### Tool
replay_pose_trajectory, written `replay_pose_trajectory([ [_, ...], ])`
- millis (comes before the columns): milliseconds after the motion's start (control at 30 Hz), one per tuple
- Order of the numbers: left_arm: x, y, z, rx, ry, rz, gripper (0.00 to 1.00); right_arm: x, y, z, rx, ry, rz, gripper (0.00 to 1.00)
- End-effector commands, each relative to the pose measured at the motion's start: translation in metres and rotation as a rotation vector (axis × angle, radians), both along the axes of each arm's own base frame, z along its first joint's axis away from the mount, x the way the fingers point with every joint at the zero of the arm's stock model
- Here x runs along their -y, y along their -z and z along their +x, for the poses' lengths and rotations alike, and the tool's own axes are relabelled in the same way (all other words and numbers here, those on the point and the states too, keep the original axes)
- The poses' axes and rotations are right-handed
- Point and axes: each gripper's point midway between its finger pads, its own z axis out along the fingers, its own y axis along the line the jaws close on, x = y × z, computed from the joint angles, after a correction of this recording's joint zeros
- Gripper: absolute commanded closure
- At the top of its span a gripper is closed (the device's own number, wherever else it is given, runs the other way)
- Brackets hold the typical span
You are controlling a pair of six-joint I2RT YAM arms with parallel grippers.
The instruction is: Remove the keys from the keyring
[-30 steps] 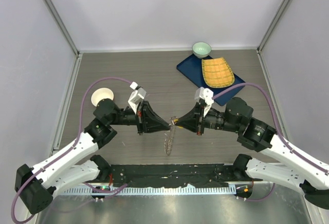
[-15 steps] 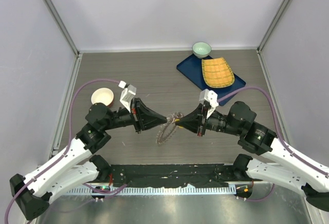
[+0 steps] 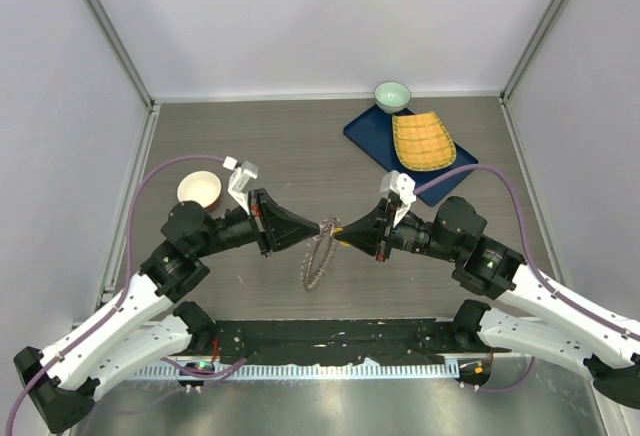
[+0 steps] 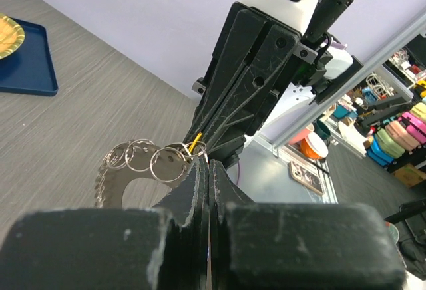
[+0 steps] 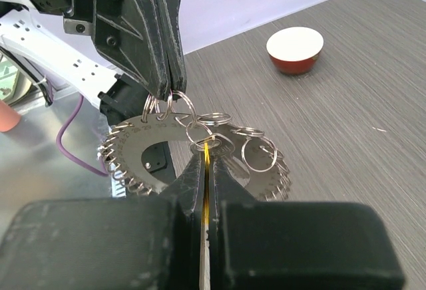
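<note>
Keyring (image 3: 316, 259) hung between left claw (image 3: 321, 226) and right claw (image 3: 337, 227), both clenched on it, keys (image 5: 116, 162) partly hidden behind them

A grey wood-grain table (image 3: 250, 146) sits inside a booth of plain, pale lilac-white walls (image 3: 330, 16), under soft, even light. Slim metal posts (image 3: 108, 31) run up the two back corners where the walls meet, and a brushed metal strip (image 3: 330, 406) edges the near side of the table. Past the booth, the left wrist view shows a blurred workroom with a clutter (image 4: 399, 137) of brightly coloured things.
</note>
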Motion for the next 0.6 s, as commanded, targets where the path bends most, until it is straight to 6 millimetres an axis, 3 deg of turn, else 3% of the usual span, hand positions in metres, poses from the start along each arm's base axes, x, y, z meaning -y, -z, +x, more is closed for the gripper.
replay_pose_trajectory([
  [0, -0.008, -0.022, 0.002, 0.017, -0.048, -0.069, 1.0, -0.001, -0.021, 0.007, 0.026, 0.031, 0.073, 0.99],
  [300, -0.01, -0.012, 0.015, 0.007, -0.118, -0.055, 1.0, -0.012, -0.014, 0.008, -0.002, 0.004, 0.083, 0.99],
  [567, -0.006, 0.014, 0.014, 0.046, -0.081, 0.063, 1.0, -0.004, -0.045, 0.015, 0.092, 0.049, 0.089, 0.99],
])
